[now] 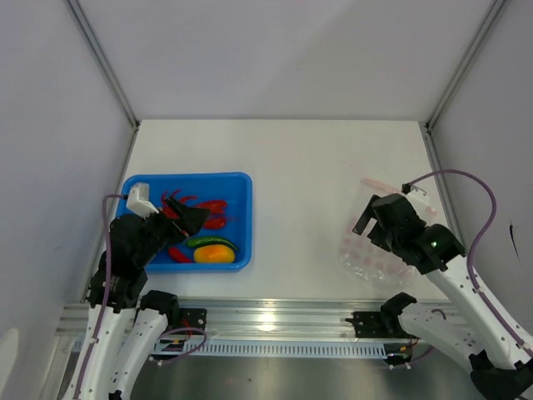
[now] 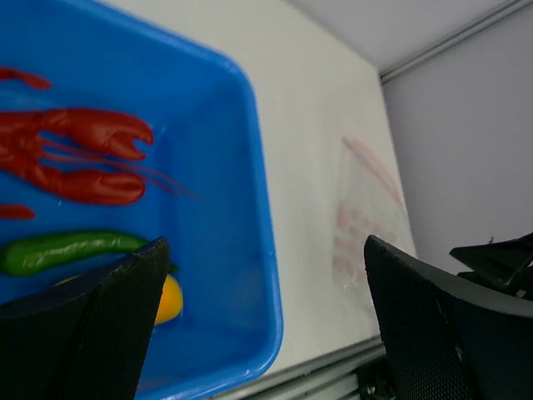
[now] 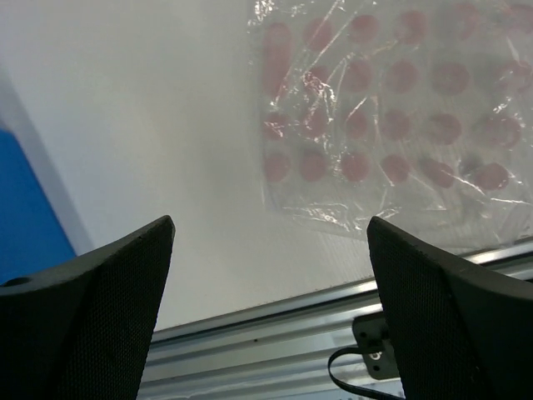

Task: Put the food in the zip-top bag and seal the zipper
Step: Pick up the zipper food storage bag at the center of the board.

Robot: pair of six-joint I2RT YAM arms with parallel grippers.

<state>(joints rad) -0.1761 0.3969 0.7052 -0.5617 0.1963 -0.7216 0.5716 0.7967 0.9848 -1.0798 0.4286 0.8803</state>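
The food lies in a blue tray (image 1: 241, 187): red pieces (image 1: 213, 205), a dark green pepper (image 1: 208, 242) and a yellow-orange fruit (image 1: 214, 254). My left gripper (image 1: 193, 218) hovers over the tray, open and empty. In the left wrist view (image 2: 266, 333) I see a red clawed piece (image 2: 83, 154), the green pepper (image 2: 67, 250) and the fruit (image 2: 169, 300). The clear zip-top bag (image 1: 371, 254) lies flat at the right, its pink zipper (image 1: 376, 182) at the far end. My right gripper (image 1: 364, 218), open and empty, hangs above the bag's left edge (image 3: 391, 117).
The metal rail (image 1: 275, 317) runs along the table's near edge, just below the bag and the tray. Grey walls close in the left, right and back. The tray's corner (image 3: 25, 200) shows at the left of the right wrist view.
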